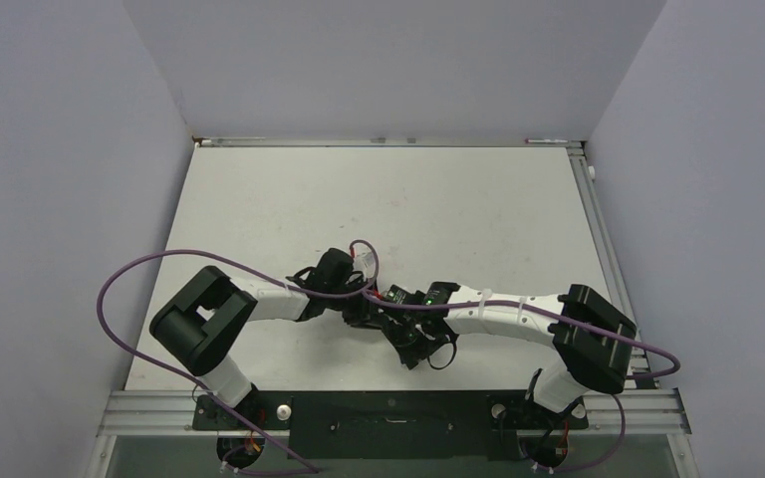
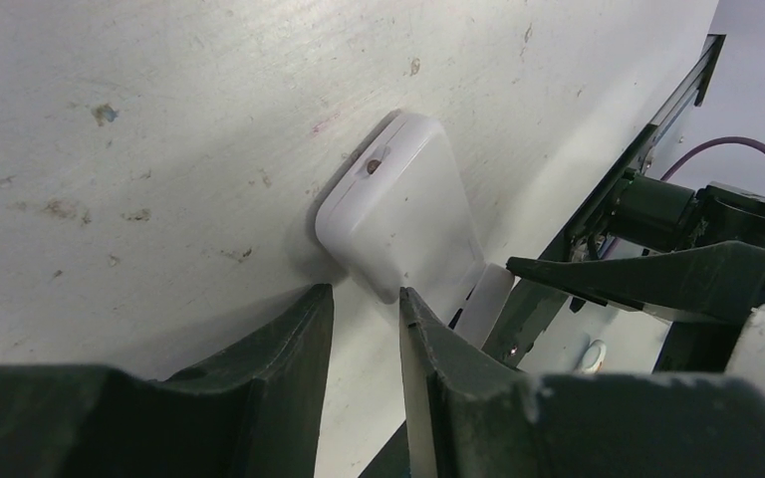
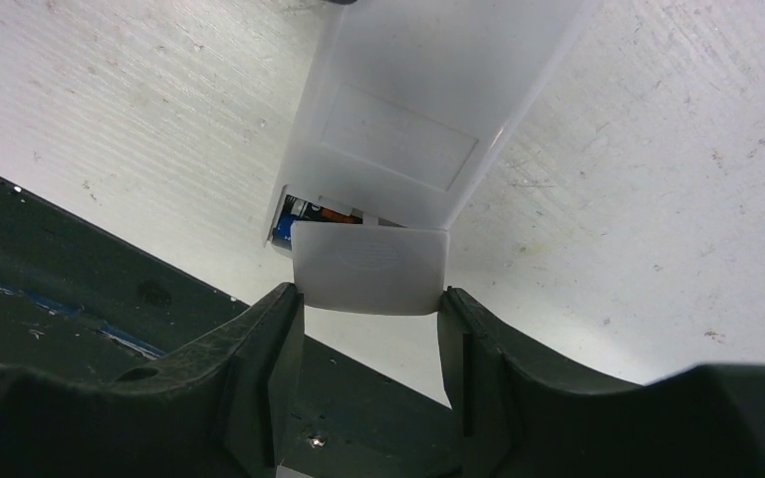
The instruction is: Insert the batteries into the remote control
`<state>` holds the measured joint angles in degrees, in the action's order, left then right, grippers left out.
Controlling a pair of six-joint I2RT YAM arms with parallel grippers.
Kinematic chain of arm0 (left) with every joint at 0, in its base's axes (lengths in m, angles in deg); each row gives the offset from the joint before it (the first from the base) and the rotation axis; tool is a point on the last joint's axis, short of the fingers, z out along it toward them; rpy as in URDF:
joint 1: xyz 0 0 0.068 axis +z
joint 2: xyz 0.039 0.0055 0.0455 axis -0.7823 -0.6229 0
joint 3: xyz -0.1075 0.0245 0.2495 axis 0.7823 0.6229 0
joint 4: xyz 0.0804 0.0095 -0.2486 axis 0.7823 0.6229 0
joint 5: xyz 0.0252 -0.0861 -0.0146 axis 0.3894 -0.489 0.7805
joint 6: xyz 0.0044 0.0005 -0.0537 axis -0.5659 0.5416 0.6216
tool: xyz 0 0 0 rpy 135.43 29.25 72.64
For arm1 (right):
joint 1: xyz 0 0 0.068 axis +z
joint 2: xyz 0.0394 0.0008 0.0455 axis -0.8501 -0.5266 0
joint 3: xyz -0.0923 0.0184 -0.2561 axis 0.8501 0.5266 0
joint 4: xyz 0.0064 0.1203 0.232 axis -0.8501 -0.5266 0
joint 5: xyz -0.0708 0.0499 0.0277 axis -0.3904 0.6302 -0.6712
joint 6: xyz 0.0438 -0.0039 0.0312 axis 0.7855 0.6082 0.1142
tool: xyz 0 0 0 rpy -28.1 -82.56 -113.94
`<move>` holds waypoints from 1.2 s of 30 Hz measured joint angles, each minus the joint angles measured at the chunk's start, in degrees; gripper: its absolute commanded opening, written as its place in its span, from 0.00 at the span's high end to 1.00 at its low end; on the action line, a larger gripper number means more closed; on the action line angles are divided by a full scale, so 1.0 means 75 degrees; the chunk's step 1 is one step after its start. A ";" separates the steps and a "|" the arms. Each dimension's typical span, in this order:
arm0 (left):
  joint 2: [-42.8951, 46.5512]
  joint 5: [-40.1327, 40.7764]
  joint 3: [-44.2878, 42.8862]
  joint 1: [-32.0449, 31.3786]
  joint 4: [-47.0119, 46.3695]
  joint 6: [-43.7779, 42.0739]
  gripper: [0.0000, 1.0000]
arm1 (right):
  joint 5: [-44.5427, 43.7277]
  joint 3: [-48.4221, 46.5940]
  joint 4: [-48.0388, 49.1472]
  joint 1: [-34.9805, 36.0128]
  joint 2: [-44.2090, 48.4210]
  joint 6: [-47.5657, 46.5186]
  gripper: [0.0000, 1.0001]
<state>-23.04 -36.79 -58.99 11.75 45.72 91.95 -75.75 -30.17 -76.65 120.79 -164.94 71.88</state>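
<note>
Batteries (image 3: 309,212) look seated in the remote control (image 3: 418,110), lying back-up on the table (image 3: 657,199), so only the cover (image 3: 369,264) pinched in my right gripper (image 3: 369,299) remains, while my left gripper (image 2: 364,299), barely parted, holds nothing at its other end.

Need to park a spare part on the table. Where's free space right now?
Bare: the far half of the table, from the back rail to mid-table, wall to wall. Crowded: centre near edge, where the left gripper and right gripper meet at the remote control, the right one holding its cover.
</note>
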 measured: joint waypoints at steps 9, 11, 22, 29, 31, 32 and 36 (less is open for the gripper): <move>0.0542 0.0248 0.0204 0.0003 0.0402 -0.0026 0.54 | -0.0015 0.0108 -0.0105 -0.0003 0.0329 -0.0003 0.74; 0.0667 0.0286 0.0216 0.0003 0.0533 -0.0029 0.49 | -0.0009 0.0178 -0.0128 0.0003 0.0574 -0.0029 0.74; 0.2463 -0.0522 0.0877 0.0003 0.0799 0.0504 0.46 | 0.0376 0.0245 0.0012 0.0495 0.1830 -0.1011 0.75; 0.3643 -0.1475 0.1556 0.0003 0.0740 0.1352 0.47 | 0.0469 -0.0038 0.0117 0.1017 0.1836 -0.1495 0.76; 0.3858 -0.1769 0.1690 0.0003 0.0734 0.1609 0.48 | 0.0420 -0.0146 0.0181 0.1212 0.1836 -0.1594 0.76; 0.3923 -0.1886 0.1722 0.0003 0.0734 0.1702 0.49 | 0.0393 -0.0198 0.0216 0.1294 0.1836 -0.1644 0.76; 0.4124 -0.2270 0.1865 0.0003 0.0600 0.2072 0.56 | 0.0274 -0.0402 0.0326 0.1536 0.1836 -0.1827 0.76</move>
<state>7.88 -53.82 -45.00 11.77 50.22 107.49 -73.69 -33.19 -74.20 132.31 -151.17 58.18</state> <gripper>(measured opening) 0.491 0.477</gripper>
